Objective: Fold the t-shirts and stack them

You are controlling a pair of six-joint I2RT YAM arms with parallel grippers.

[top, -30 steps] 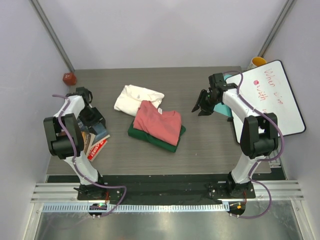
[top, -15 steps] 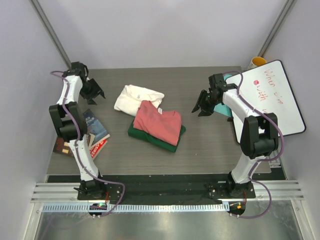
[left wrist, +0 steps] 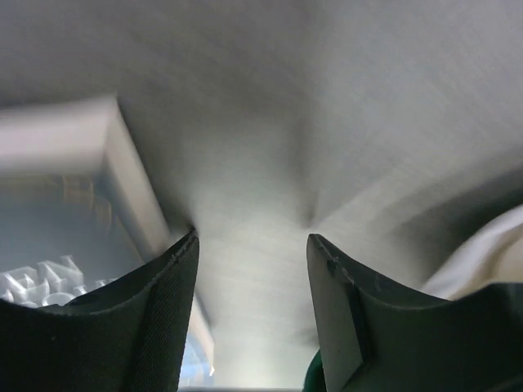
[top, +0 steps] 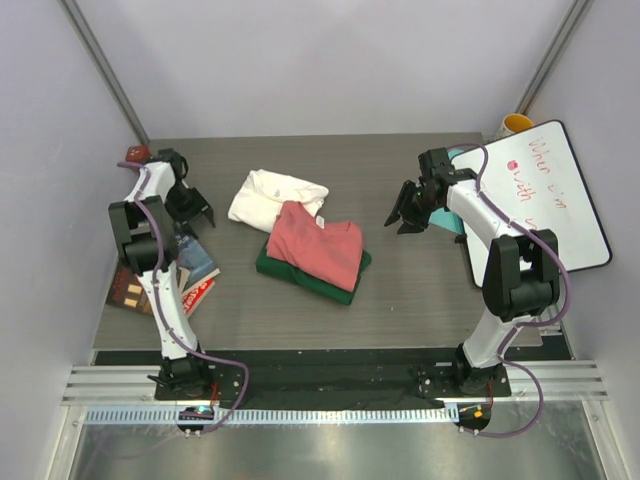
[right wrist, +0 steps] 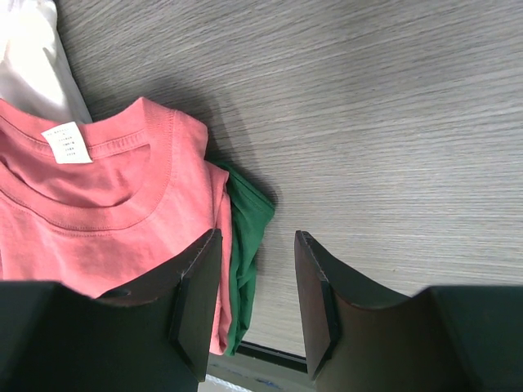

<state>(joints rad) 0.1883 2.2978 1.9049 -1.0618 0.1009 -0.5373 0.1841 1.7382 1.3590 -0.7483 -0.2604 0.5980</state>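
Green t-shirt (top: 335, 289) (mostly under pink t-shirt (top: 318, 245))

Robot lab cell: plain white walls (top: 330, 60), aluminium rail (top: 572, 381), whiteboard (top: 550, 190).

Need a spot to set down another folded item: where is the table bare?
Bare: the far strip of the table behind the cream shirt; the stretch between the pink shirt and the right gripper; the near strip in front of the green shirt. Crowded: the left edge, with books and the left gripper.
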